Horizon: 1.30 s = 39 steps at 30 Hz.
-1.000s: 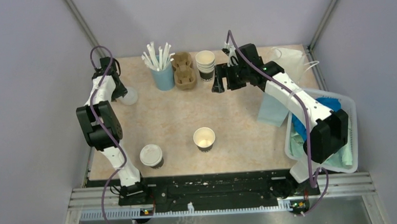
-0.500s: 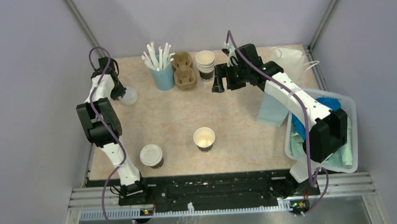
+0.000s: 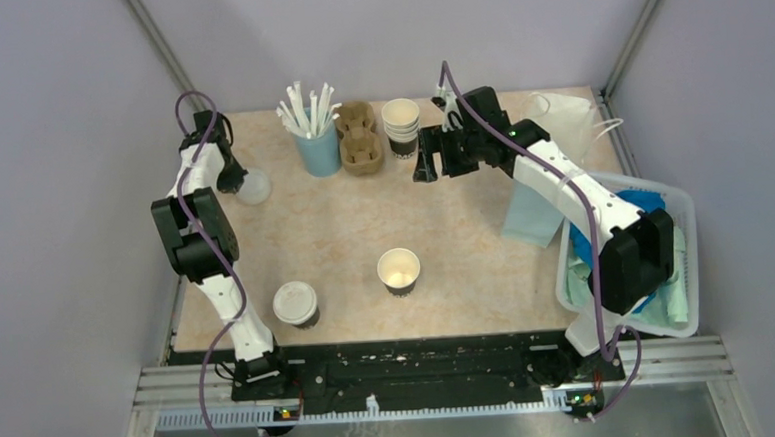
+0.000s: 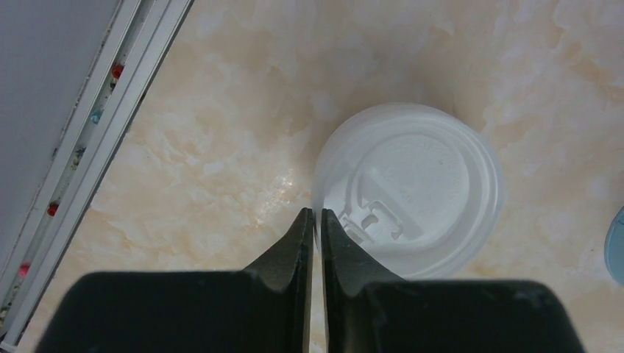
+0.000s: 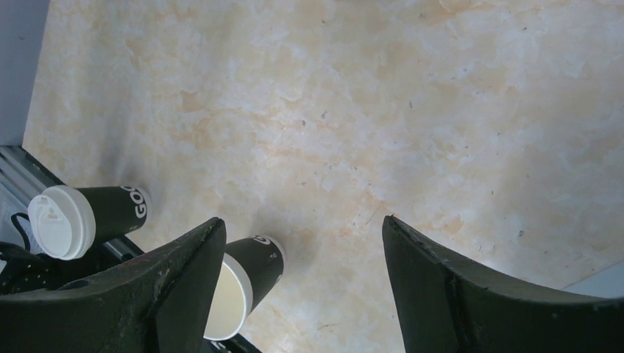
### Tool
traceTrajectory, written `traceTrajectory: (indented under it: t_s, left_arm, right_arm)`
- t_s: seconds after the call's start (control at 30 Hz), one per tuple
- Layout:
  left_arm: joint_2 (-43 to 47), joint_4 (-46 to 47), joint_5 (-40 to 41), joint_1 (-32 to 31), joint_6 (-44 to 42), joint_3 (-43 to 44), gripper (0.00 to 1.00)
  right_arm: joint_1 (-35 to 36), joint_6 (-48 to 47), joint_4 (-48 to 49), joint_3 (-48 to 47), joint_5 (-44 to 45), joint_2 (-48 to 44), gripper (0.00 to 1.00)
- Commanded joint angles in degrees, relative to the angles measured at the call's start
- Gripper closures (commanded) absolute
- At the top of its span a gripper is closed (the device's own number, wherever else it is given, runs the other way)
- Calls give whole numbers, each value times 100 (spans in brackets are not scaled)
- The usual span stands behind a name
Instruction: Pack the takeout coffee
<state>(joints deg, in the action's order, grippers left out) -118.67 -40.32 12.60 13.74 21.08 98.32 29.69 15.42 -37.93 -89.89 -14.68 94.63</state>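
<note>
A light blue cup (image 3: 317,150) full of white straws (image 3: 308,110) stands at the far side of the tan table (image 3: 465,244). A brown cardboard cup holder (image 3: 359,138) sits just right of it. On the right, a white basket (image 3: 693,263) holds blue and green things.

The left arm (image 3: 205,258) and right arm (image 3: 583,203) share white shells between boxy black joints, each trailed by a looping purple cable (image 3: 195,98). A green light (image 3: 512,134) glows on the right arm. The left gripper (image 4: 317,213) and right gripper (image 5: 302,220) have matte black wedge fingers.
</note>
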Motion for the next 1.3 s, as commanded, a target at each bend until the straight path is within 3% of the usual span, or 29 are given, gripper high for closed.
traceTrajectory:
  t_s: [0.0,0.13,0.4,0.53,0.67,0.8,0.9,0.97,1.03,1.13,1.27]
  left_arm:
    - [-2,-2,-30,19,28,292,91]
    - [77,-93,-30,17,60,421,99]
    - [329,-311,-30,15,118,594,100]
    - [868,-592,-348,29,523,508,100]
    - [1602,-803,-1059,37,1102,182,100]
    - [2723,-660,-2340,43,1844,-618,100]
    - [3756,758,-4219,42,2906,-1867,100]
    - [4562,2798,-5343,-66,4586,-3072,100]
    - [4903,5021,-5824,-386,5979,-4122,100]
    - [4840,6633,-6162,-1104,6908,-4315,100]
    - [4396,8845,-6533,-2045,7975,-4228,100]
  right_arm:
    - [-52,-79,159,-186,-70,6,23]
    - [-52,-83,154,-205,-79,5,23]
    - [-52,-75,180,-167,-106,-55,23]
    - [-53,-84,147,-114,-58,-172,22]
    - [-28,-84,169,-66,-216,-328,19]
    - [192,-159,159,-65,-293,-485,13]
    - [386,-183,155,-131,-496,-634,4]
    - [430,-77,178,-253,-835,-730,1]
    - [433,77,359,-298,-1221,-874,1]
    - [445,432,1045,-185,-2001,-1147,1]
    - [444,1453,3088,531,-2819,-1555,1]
